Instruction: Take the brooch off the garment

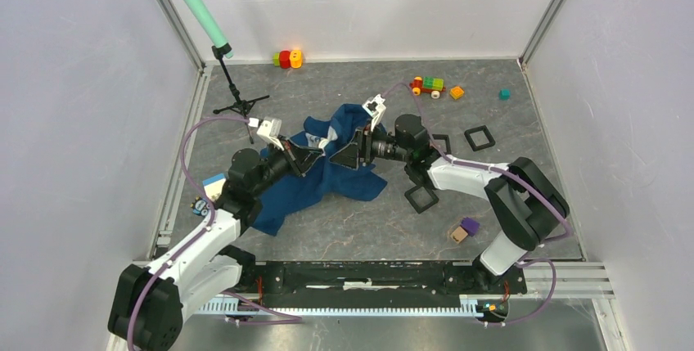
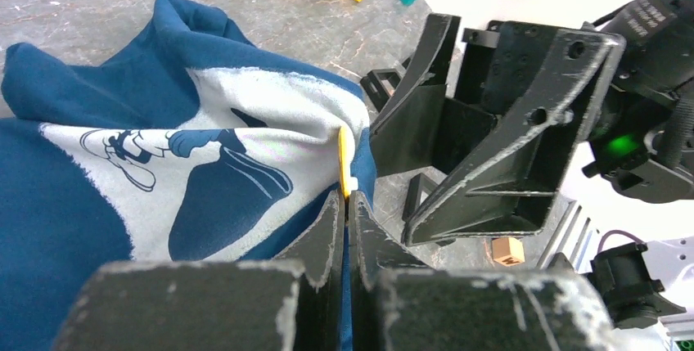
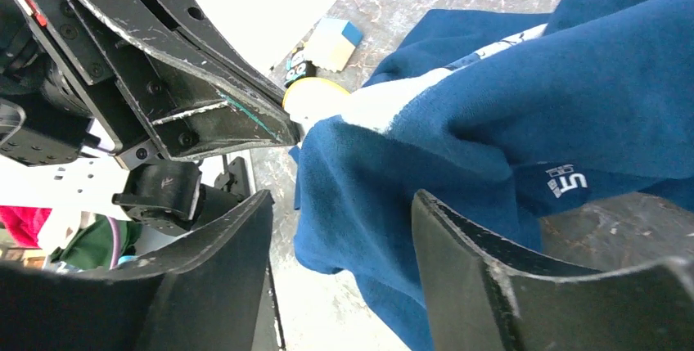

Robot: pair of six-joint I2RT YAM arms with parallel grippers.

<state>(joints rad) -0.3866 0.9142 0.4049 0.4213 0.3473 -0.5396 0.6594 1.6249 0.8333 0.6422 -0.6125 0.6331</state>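
ROBOT ARMS MEET OVER A SHIRT: At the middle of the grey table (image 1: 352, 236), a dark blue T-shirt (image 1: 327, 187) lies crumpled, its white cartoon print bunched up between two grippers. The left gripper (image 2: 347, 204), reaching in from the near left, has its jaws pressed together on the edge of a small yellow brooch (image 2: 346, 155). The brooch is a round disc, seen edge-on from the left wrist, and it sits against the white printed patch of the cloth.

The right gripper (image 3: 342, 204) comes in from the right and faces the other almost tip to tip, its jaws spread wide. A raised fold of blue cloth hangs between its fingers (image 3: 213, 285), and the table shows beside one of them, so nothing is clamped there. The shirt's near left corner lies flat on the table.

Well apart at the far right stand a toy train (image 1: 427, 85) and loose blocks (image 1: 457, 92). Black square frames (image 1: 479, 137) lie near the right arm's wrist, and a microphone stand (image 1: 233, 93) rises at the far left.
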